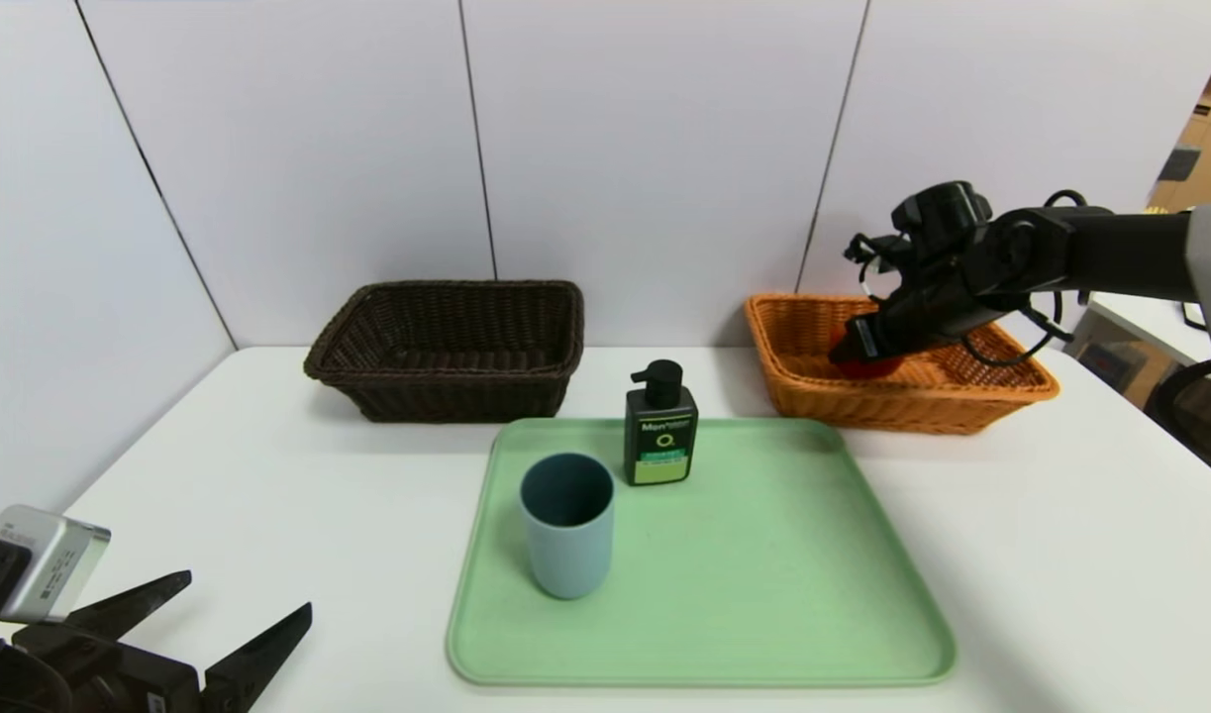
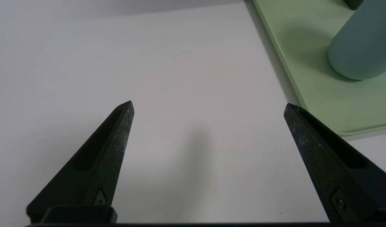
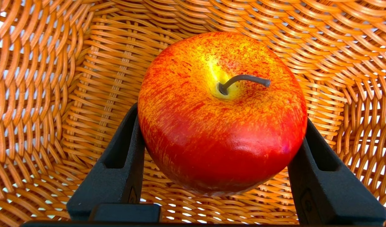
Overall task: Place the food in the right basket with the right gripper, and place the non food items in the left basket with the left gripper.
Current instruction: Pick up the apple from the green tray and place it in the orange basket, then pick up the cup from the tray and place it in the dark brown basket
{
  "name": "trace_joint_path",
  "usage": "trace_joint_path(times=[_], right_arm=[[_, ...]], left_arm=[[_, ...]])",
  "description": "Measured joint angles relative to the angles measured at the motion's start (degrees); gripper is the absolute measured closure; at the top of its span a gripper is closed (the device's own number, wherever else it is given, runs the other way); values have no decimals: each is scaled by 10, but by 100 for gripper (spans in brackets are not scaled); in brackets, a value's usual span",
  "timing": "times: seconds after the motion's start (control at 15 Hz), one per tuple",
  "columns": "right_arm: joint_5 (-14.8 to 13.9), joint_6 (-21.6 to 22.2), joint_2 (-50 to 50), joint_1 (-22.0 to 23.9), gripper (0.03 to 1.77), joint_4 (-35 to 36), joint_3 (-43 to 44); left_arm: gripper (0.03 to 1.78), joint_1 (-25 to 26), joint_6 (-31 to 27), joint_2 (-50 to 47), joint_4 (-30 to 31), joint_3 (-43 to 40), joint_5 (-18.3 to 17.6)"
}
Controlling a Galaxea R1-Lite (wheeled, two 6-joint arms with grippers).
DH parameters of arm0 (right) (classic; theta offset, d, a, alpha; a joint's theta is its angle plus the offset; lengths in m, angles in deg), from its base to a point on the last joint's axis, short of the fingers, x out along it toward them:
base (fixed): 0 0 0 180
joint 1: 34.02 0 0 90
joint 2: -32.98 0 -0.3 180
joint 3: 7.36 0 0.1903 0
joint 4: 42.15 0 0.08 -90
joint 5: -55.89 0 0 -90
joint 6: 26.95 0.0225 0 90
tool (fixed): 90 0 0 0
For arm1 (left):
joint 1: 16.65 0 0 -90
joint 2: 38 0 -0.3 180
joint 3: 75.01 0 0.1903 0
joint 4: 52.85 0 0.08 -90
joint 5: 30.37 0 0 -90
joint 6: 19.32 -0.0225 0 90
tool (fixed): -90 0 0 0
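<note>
Both right claw [image 3: 221,126] fingers pinch apple [image 3: 221,113], seemingly above basket [image 3: 54,94] floor.

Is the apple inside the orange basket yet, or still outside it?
Inside: the apple, clamped in the right gripper, has the orange basket weave all around it.

The tray [image 1: 763,594] is lying in the middle of the table [image 1: 1060,574]. The cup [image 1: 566,525] is standing on it, with the bottle [image 1: 660,426] behind it. The left basket [image 1: 447,352] is sitting behind the tray to the left, the right basket [image 1: 922,391] to the right. The apple [image 3: 222,113] is sitting inside the right basket.
</note>
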Motion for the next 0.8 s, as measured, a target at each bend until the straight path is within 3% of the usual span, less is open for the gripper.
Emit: trace_joint_path(times=[0.13,0.47,0.8], right_arm=[[0,0,0,0,58,-1,-1],[-6,0,-3,0,35,5,-2],[-7,0,-9,0,23,4,-6]], left_arm=[[12,0,-1,0,0,0,0],[12,0,0,0,0,1,0],[12,0,0,0,1,1,0]])
